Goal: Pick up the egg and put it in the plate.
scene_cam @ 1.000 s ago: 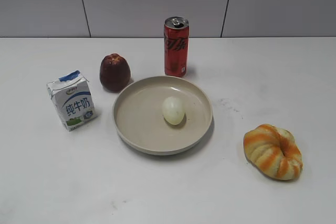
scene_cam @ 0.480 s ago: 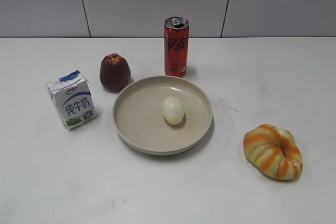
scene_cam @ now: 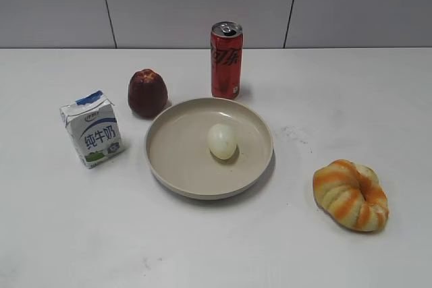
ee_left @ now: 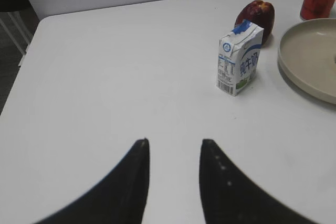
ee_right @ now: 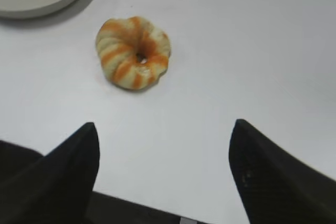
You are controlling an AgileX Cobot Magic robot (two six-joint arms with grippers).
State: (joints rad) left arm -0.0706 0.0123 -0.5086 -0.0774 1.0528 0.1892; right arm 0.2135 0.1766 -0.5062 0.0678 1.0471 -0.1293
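On the white worktop [scene_cam: 61,220], going left to right in the exterior view: a small milk carton [scene_cam: 92,129] stands upright at the left, and a dark red apple [scene_cam: 147,92] sits just behind and to its right. The plate [scene_cam: 177,166] lies in the middle, with the egg [scene_cam: 222,141] resting inside it, slightly right of centre. A red soda can [scene_cam: 226,60] stands upright just behind the plate's far rim. At the right, well apart from the plate, lies the orange-striped bread ring [scene_cam: 350,195]. No arm shows in this view. The left end effector [ee_left: 173,145] hangs released over bare worktop, fingers apart, short of the carton. The right end effector [ee_right: 164,135] is spread wide, released, with the bread ring beyond it
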